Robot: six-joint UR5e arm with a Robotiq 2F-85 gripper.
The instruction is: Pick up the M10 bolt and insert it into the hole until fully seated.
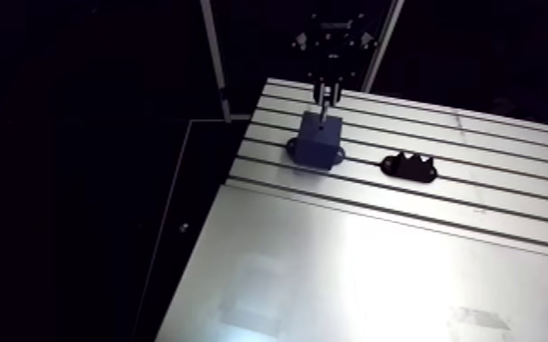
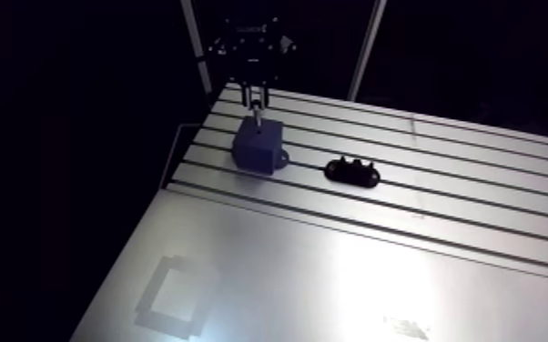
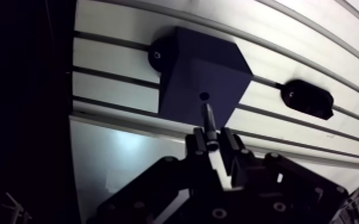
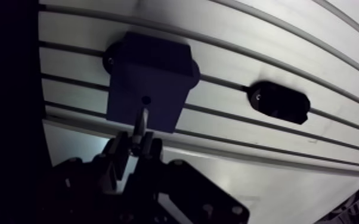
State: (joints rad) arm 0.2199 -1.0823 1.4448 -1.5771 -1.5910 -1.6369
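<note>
Dark blue against the bright aluminium, the block (image 1: 319, 141) is sitting across the slots of the tabletop (image 1: 378, 264) in the arm view, with the gripper (image 1: 328, 93) hanging directly over its top face. A black holder (image 1: 410, 167) is lying apart from the block, further along the same slots. From this far off nothing is showing of how the gripper is set.

The wrist view is telling more. The fingers (image 3: 232, 152) are clenching the M10 bolt (image 3: 209, 119) near its head end, so it is grasped, not released, and the shank is sticking out ahead of them. The bolt's long axis is running in line with the gripper's own reach, tip leading and pointing at the hole (image 3: 204, 96) in the block's top face. The tip is lying just short of the hole, directly ahead of the fingers and above the block, not yet inside it. Whether it is hanging dead on the hole's centre or a shade off is hard to tell, as the two eyes are reading slightly differently.

By my judgement the coming move is hinging on that alignment – bolt axis over hole axis – before a straight push along the shank.
</note>
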